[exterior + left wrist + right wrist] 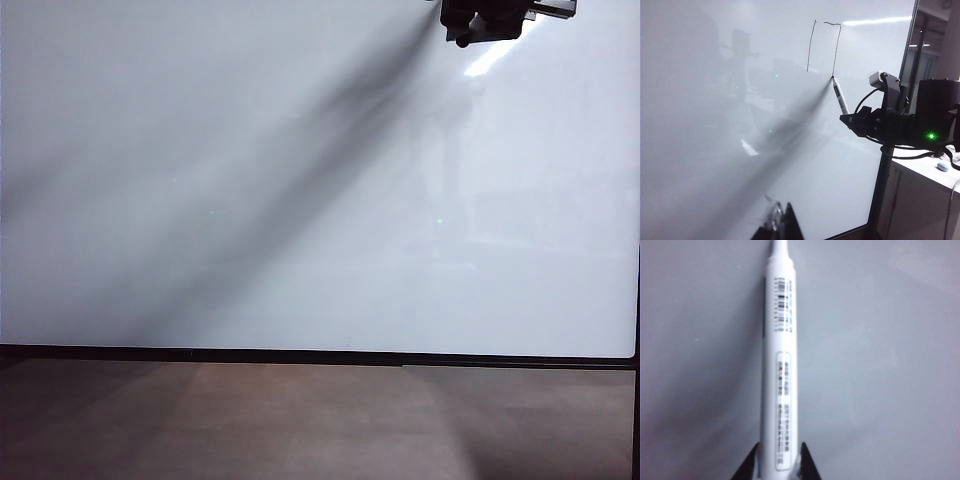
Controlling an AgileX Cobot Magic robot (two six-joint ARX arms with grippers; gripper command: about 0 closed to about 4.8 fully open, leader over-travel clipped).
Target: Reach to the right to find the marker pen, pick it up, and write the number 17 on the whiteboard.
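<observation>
The board [740, 125] bears a "1" and a "7"; the pen [780, 370] labels are too blurred to read. The right gripper [779, 462] clamps the pen, tip on the 7's foot. The left gripper [777, 225] hangs low near the board, its opening impossible to tell.

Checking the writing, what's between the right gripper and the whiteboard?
Only the marker pen, held by the right gripper, its tip at the whiteboard where the seven's stroke ends; left wrist view shows it.

Edges cutting off both grippers

The black right gripper [487, 22] is running off the exterior view's top; the left gripper [776, 226] is showing only dark tips.
</observation>
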